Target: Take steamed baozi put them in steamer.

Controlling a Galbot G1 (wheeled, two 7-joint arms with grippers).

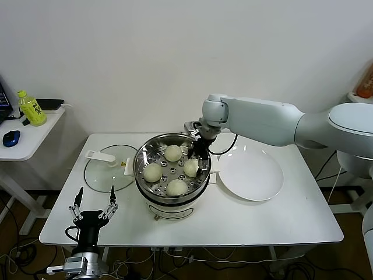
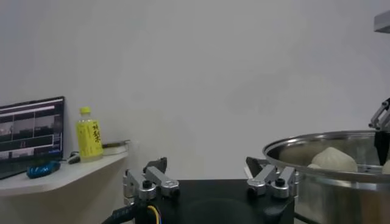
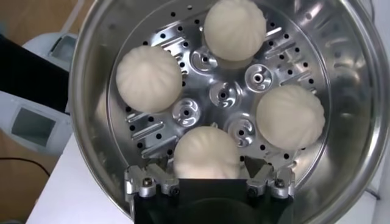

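Steaming station seen from the head, with both wrist views. The steamer (image 1: 171, 175), a shiny steel pot on a white base, stands mid-table between a round glass lid (image 1: 109, 168) on its left and a flat white plate (image 1: 250, 173) on its right. All four steamed baozi (image 1: 173, 153) rest on the perforated tray (image 3: 222, 97) inside, spaced around its centre and apart from one another; none is on the plate. The right gripper (image 1: 200, 153) hangs over the steamer's right rim above the nearest bun (image 3: 206, 152); the right wrist view shows its fingers (image 3: 151, 182) spread wide to either side of that bun and clear of it, so nothing is held. The left gripper (image 1: 93, 205) is parked low at the table's front-left edge, fingers splayed and empty. Handling, as a judgement: the buns look light, soft and easily dented, with a smooth, possibly tacky skin; each is best taken across its widest girth, low on the dome, with only gentle closure, since a hard pinch would crease the dough. With all four seated, the loading appears complete. A green-labelled bottle (image 1: 31, 108) stands on the side table (image 1: 29, 143).
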